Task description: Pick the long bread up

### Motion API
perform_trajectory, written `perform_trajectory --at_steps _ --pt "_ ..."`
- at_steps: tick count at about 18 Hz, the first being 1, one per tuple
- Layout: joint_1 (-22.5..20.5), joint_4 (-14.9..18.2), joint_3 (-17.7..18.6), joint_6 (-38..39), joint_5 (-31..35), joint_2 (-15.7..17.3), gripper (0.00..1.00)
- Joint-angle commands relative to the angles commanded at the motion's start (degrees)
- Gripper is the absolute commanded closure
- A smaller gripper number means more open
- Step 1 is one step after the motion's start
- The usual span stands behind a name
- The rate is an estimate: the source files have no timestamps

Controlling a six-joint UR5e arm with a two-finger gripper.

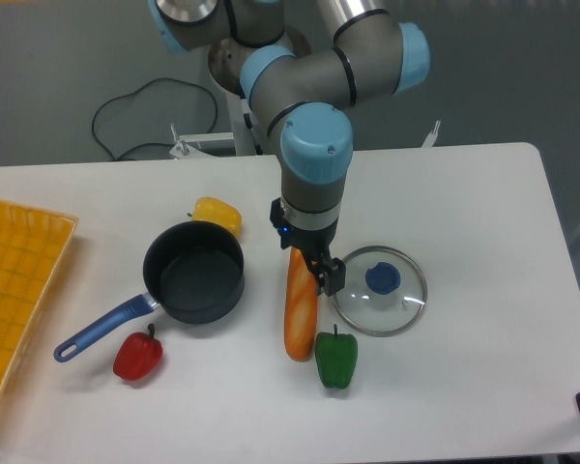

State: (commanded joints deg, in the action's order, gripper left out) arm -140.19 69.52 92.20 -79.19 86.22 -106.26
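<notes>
Yellow tray [19, 290]: I am seeing it lying at the far left edge, well apart from the claw.
Red pepper [138, 357]: it is sitting low and left of the claw, just beside the pot handle's inner half.
Pot [193, 272]: dark, with a blue handle, it is standing left of the claw; a yellow pepper [218, 214] is touching its far rim.
Long bread [301, 304]: it is lying lengthwise directly under the claw, its upper end at the fingers and its lower end near the green pepper [336, 359].
Claw [308, 262]: I am watching it pointing down over the bread's upper end; whether the fingers are pressing it I cannot tell.
Glass lid [380, 290]: it is resting just right of the claw, blue knob up.
</notes>
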Motion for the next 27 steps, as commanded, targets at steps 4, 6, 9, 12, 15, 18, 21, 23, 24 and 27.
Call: perform_trajectory --at_steps 4,6,9,12,15,18,21,23,24,27 --pt "0.2 0.1 0.1 1.7 0.7 0.0 0.0" --pt "0.4 -0.3 0.4 5.5 0.8 0.0 0.0" --pt "0.6 -0.9 2.6 6.5 1.9 0.3 0.0" --pt "0.6 -1.1 3.9 10.9 2.0 0.4 0.0" --pt "1.3 -1.1 4.7 16.9 1.9 0.0 0.0" --pt "1.5 -1.0 5.0 20.4 1.8 -0.3 0.0" --pt "1.7 -1.1 5.2 25.4 1.8 -1.0 0.0" --pt "2.5 -1.1 5.2 28.9 1.8 -1.9 0.0" --pt "2.6 -1.1 5.2 30.6 1.8 -2.5 0.0" --pt "2.7 -1.6 5.2 31.9 1.8 -3.2 0.0"
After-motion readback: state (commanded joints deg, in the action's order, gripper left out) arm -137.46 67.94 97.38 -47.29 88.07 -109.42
